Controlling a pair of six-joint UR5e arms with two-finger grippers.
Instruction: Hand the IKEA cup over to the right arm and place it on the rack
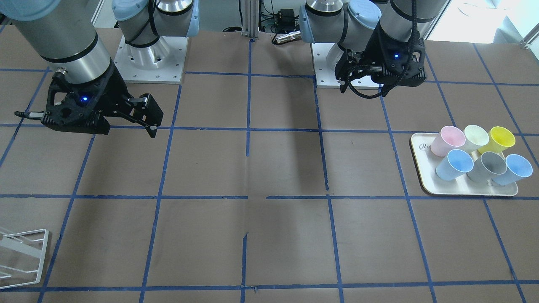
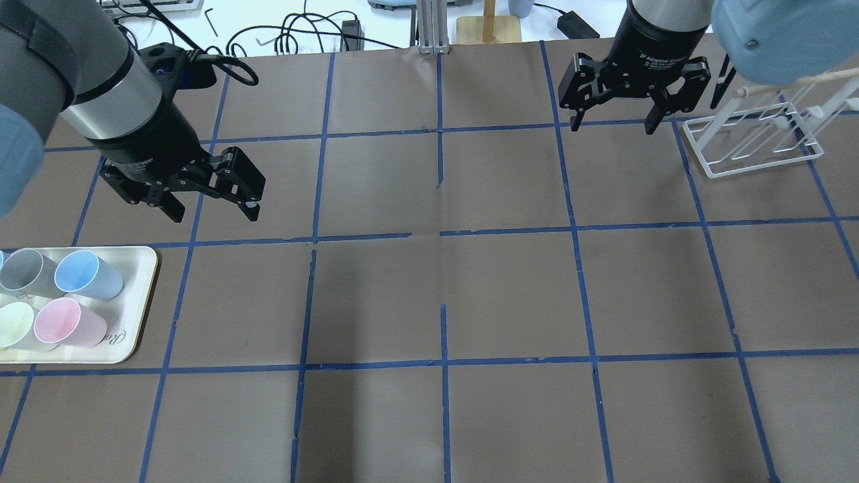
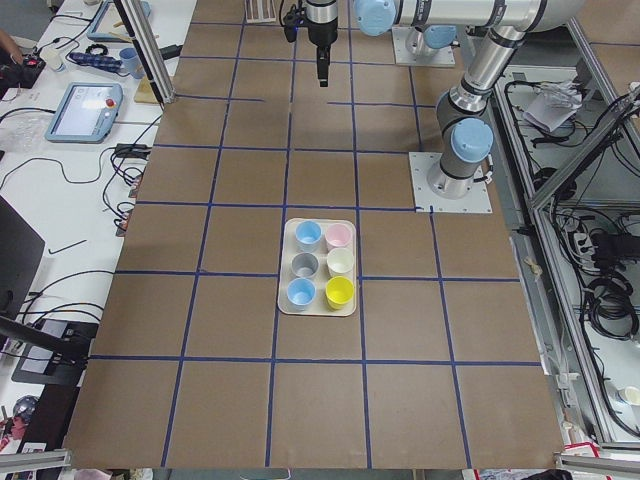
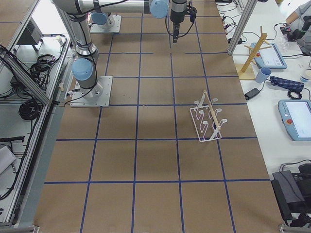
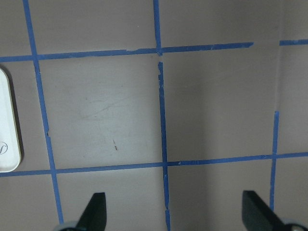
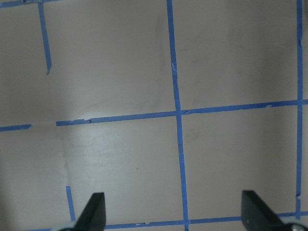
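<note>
Rack well apart from tray

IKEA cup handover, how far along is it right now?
Done: nothing yet. Both blue cups sit on the tray among the other cups. In hand: nothing; the left gripper and the right gripper hang open and empty above the table. Left: pick a blue cup, pass it to the right gripper, and set it on the rack, which holds no cup.
</note>
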